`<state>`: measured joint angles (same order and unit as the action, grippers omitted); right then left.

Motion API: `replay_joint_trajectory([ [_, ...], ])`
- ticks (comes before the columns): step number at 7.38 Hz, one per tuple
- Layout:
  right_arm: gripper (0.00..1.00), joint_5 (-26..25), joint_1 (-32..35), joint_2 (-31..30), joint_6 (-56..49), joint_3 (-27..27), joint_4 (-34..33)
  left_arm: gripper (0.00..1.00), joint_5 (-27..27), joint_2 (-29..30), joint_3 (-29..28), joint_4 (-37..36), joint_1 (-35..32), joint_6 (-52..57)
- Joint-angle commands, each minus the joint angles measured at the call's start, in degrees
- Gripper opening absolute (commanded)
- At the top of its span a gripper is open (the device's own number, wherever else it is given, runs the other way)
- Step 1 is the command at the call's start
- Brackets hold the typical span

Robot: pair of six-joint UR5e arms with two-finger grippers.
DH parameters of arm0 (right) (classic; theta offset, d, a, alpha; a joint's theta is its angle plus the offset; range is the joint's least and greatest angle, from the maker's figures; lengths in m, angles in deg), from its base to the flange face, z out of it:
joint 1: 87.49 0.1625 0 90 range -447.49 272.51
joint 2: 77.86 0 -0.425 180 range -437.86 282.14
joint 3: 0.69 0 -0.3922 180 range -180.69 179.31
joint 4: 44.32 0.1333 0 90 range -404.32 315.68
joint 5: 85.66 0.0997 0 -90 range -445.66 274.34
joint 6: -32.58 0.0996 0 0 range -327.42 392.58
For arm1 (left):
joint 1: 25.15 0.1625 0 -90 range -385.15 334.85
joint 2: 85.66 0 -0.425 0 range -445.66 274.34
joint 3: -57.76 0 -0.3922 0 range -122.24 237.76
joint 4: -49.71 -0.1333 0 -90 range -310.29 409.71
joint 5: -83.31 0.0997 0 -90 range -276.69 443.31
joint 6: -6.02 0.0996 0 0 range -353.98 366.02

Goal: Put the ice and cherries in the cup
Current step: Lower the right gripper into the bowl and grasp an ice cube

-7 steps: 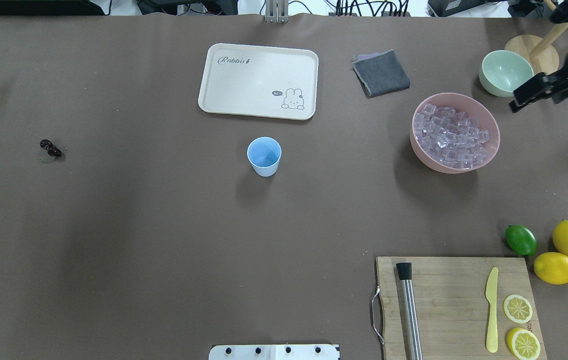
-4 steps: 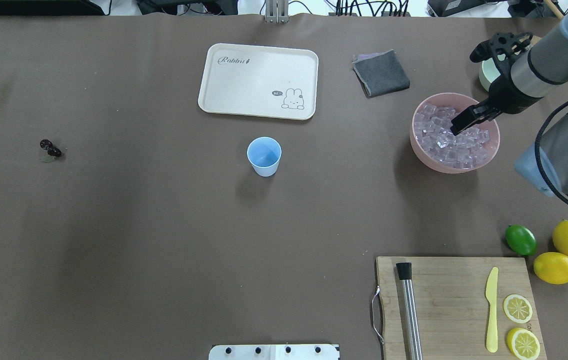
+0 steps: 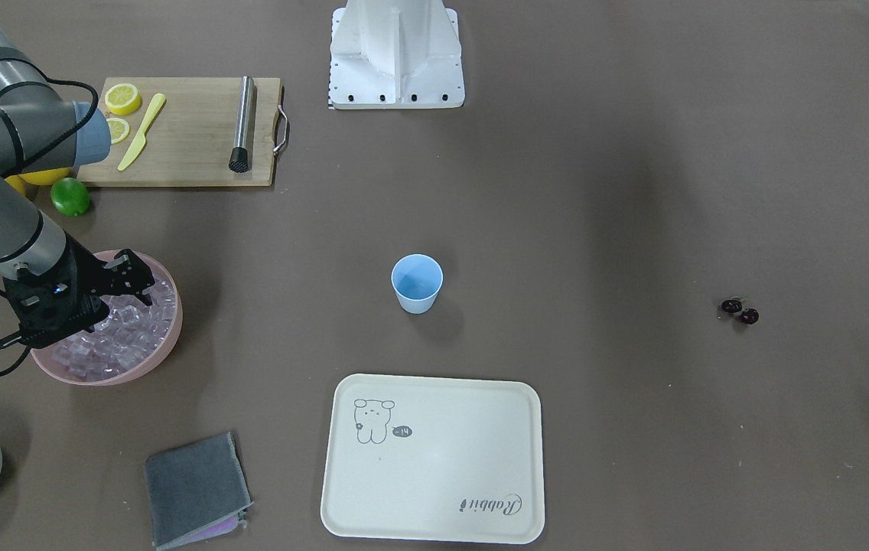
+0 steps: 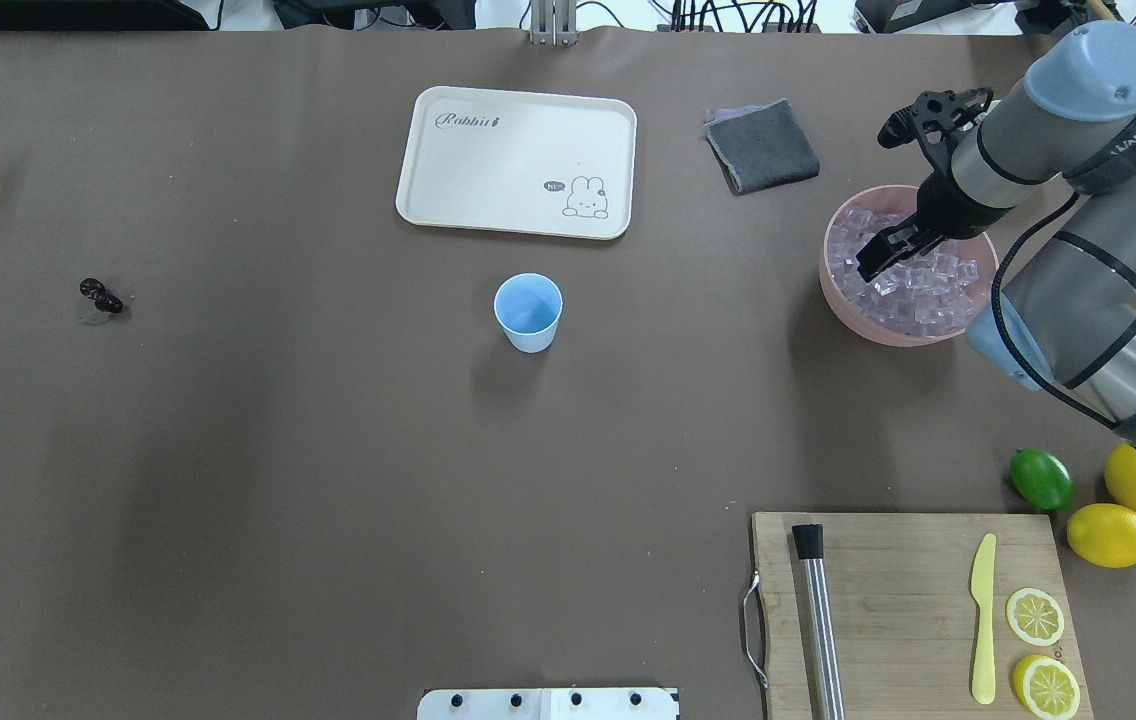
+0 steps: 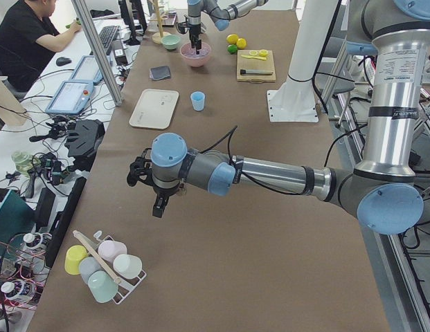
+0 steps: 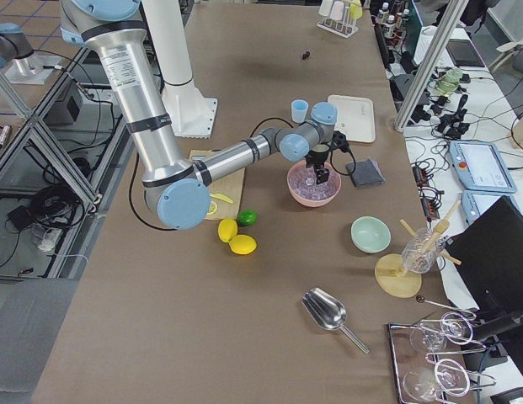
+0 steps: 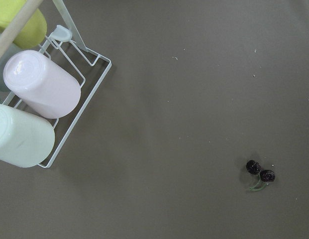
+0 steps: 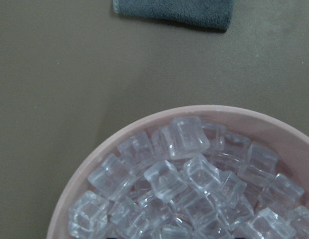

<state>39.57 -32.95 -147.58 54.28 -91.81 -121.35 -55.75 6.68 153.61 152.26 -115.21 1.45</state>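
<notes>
Now the right gripper [image 4: 878,258] has swung in from the upper right edge of the overhead view. It hangs low over the ice [image 4: 913,290] in the pink bowl [image 4: 831,285], at the right of the frame. I judge that the first pick of a cube is about to begin.

The cup [image 4: 528,312] stands at centre with nothing to see inside. The cherries [image 4: 100,296] lie at far left, not yet picked.

This gripper is still spread wide, though I cannot tell whether it is starting to close. The left gripper [image 5: 159,204] shows only in the left side view, left of centre, and its state is unclear.
</notes>
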Motion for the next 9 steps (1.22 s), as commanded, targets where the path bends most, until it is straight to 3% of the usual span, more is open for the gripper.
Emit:
replay_joint_trajectory([
  [1, 0.66, -0.1, -0.1, 0.0, 0.0, 0.7, 0.0, 0.98, -0.2, 0.0, 0.1, 0.0, 0.1, 0.0],
  [5, 0.62, -1.8, -1.7, 0.0, 0.7, 0.8, -0.7, 0.98, -0.2, 0.0, 0.0, 0.4, 0.1, -0.2],
  [7, 0.38, -1.8, -2.0, -0.4, 0.6, 0.9, -0.9, 0.98, -0.2, 0.1, 0.1, 0.4, 0.1, -0.2],
  [9, 0.25, -1.8, -1.9, -0.1, 0.8, 2.3, -0.9, 0.98, -0.3, 0.0, 0.3, 0.5, 0.1, -0.1],
])
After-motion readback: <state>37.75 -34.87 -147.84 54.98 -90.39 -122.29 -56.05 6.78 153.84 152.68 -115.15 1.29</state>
